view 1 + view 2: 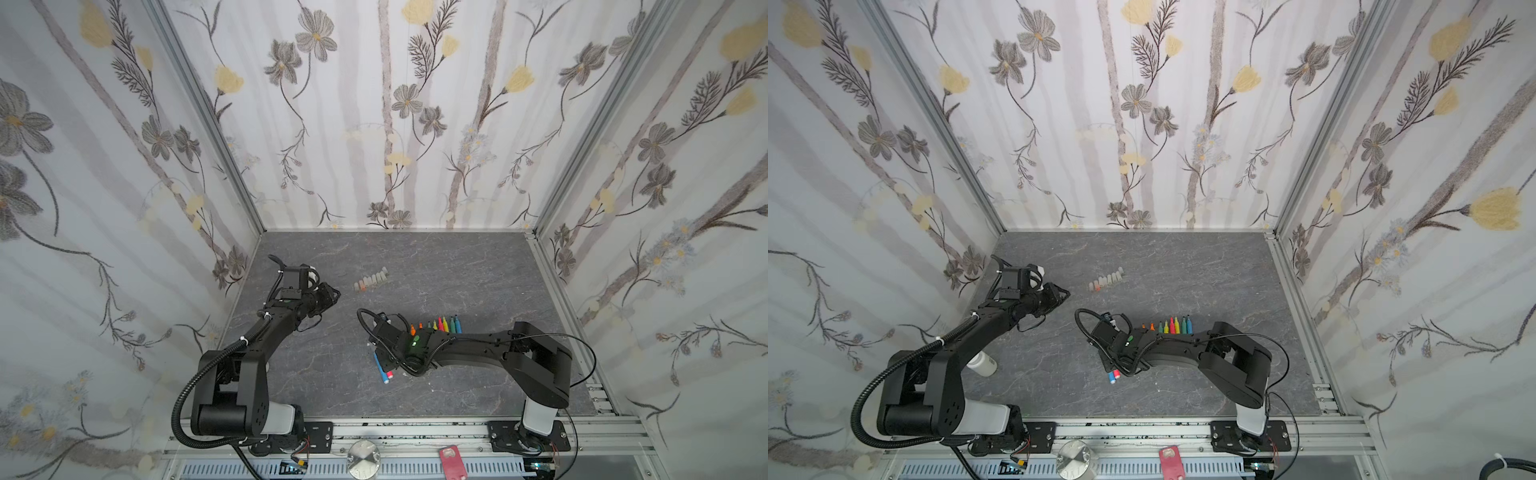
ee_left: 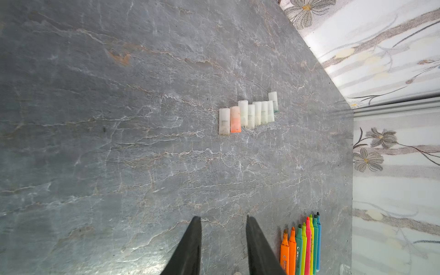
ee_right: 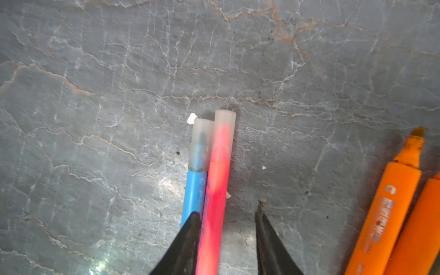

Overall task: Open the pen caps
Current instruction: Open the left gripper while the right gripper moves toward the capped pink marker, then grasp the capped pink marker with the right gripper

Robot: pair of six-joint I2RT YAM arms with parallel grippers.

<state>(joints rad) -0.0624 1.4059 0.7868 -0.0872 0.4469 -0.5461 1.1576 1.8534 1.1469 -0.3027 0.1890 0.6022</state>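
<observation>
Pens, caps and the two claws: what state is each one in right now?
left gripper: open, empty.
right gripper: open, straddling the pink pen.
pink pen: capped, not clamped.
blue pen: capped, lying against the pink pen.
loose caps: eight, off their pens, lying in a row.
bare pens: eight, uncapped, lying side by side.

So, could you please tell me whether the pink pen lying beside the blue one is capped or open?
Capped: in the right wrist view a translucent cap sits over the tip of the pink pen, whose colour shows through.
</observation>
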